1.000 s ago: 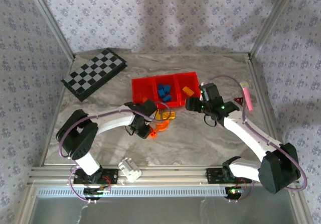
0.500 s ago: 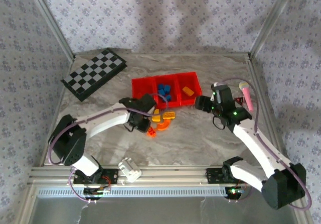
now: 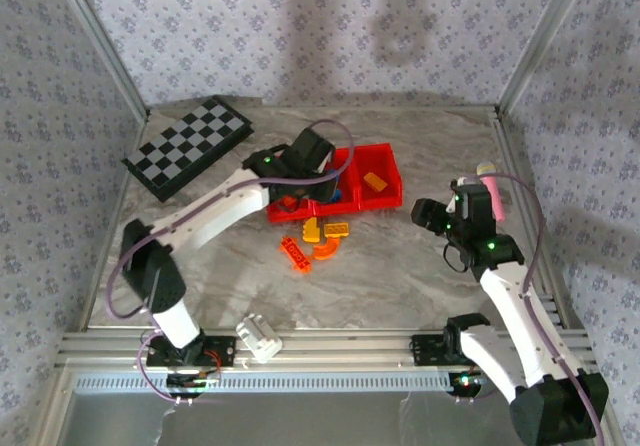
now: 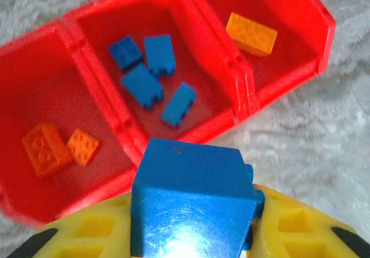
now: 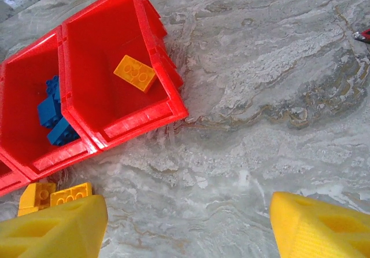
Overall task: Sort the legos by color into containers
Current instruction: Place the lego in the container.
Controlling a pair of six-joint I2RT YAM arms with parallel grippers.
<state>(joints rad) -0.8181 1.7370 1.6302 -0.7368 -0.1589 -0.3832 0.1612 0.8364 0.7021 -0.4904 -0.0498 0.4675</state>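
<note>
- Far left at the back, a black-and-white checkered board (image 3: 187,146) lies flat on the marbled worktop (image 3: 400,276), and a white block (image 3: 258,334) sits at the near edge by the left arm's base
- The left pincer (image 3: 310,154) reaches out over the red tray (image 4: 277,84), its yellow fingers (image 4: 87,235) clamped tight on a blue brick (image 4: 191,200); the brick hangs above the tray's near wall, about where the left and middle compartments meet
- In the left compartment (image 4: 40,90) two orange bricks (image 4: 41,149) lie side by side
- In the middle compartment (image 4: 104,24) four blue bricks (image 4: 141,84) lie in a loose cluster
- In the right compartment (image 4: 289,15) a single yellow brick (image 5: 134,73) lies flat on its own
- Loose on the worktop just in front of the tray are an orange brick (image 3: 293,253), two yellow bricks (image 5: 70,193) close together, and a curved orange piece (image 3: 326,252)
- The right pincer (image 5: 188,229) hovers over bare worktop to the right of the tray, its fingers (image 5: 52,229) spread wide with nothing between them
- A pink object (image 3: 492,188) lies near the right edge, too small for me to tell what it is
</note>
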